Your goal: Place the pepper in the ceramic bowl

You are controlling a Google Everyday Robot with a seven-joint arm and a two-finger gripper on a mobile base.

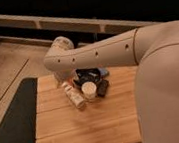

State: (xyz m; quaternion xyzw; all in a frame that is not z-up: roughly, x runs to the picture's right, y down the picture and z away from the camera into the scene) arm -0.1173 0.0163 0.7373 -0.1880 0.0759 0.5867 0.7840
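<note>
The ceramic bowl [89, 75] is dark and sits on the wooden table [87, 132] near its far edge, partly hidden by my arm. My gripper [60, 81] hangs down from the wrist [59, 54] at the bowl's left side, just above the top of the cream bottle. Most of it is hidden behind the wrist. The pepper shows partly between the bottle's top and the bowl; I cannot tell whether it is in the gripper.
A pale cream bottle [74, 96] lies on the table in front of the bowl. A small white cup [89, 90] and a small black block [103, 87] stand beside it. A dark mat [12, 123] lies beside the table, to its left. My arm [145, 47] fills the right side.
</note>
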